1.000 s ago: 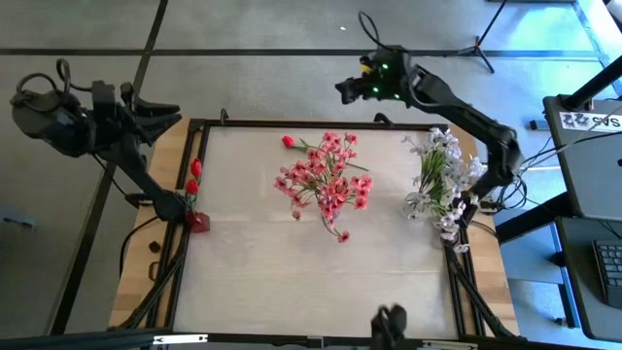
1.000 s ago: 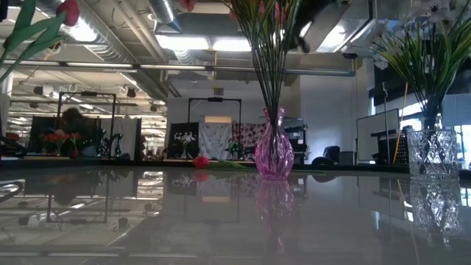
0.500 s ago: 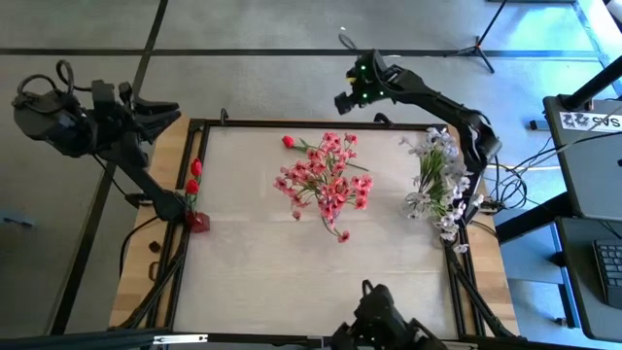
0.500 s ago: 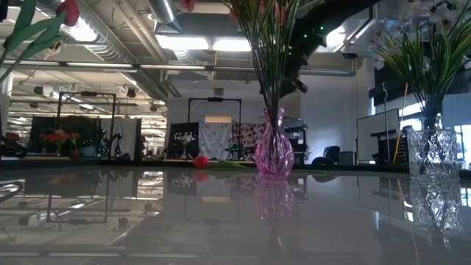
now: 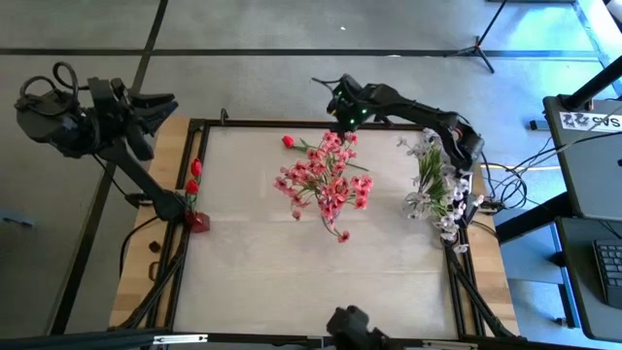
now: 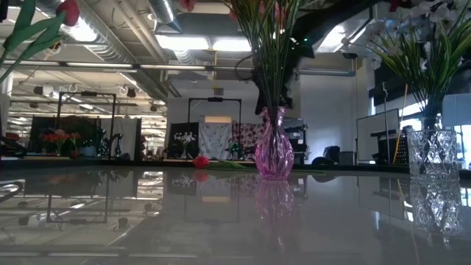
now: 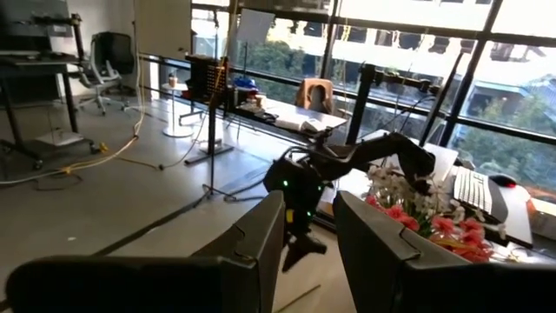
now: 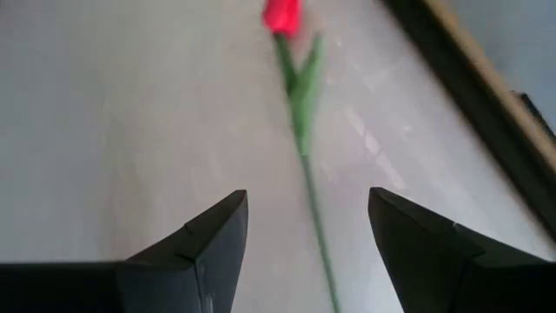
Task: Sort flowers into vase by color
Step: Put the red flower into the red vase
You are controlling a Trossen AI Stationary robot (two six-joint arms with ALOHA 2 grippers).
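Note:
A single red bud flower (image 5: 289, 142) lies flat on the table near its far edge, its green stem (image 8: 304, 156) running toward the pink flowers (image 5: 326, 180). Those stand in a pink glass vase (image 6: 274, 154) at the table's middle. White flowers (image 5: 437, 180) stand in a clear vase (image 6: 434, 158) on the right. Two red buds (image 5: 194, 175) stand in a small red vase (image 5: 198, 223) at the left edge. My right gripper (image 8: 304, 252) is open and hangs over the lying flower's stem, one finger on each side, apart from it. My left gripper (image 5: 155, 107) is open and waits beyond the table's far left corner.
The table's dark frame (image 5: 292, 123) runs along the far edge just behind the lying flower. The tall pink spray stands close on the near side of my right gripper (image 5: 330, 105). Bare white tabletop (image 5: 262, 262) spreads over the near half.
My right gripper has swung from beyond the far edge toward the table's left and near side, coming down over the lying red flower beside the pink spray. Its fingers have stayed open. The flowers and vases have kept their places.

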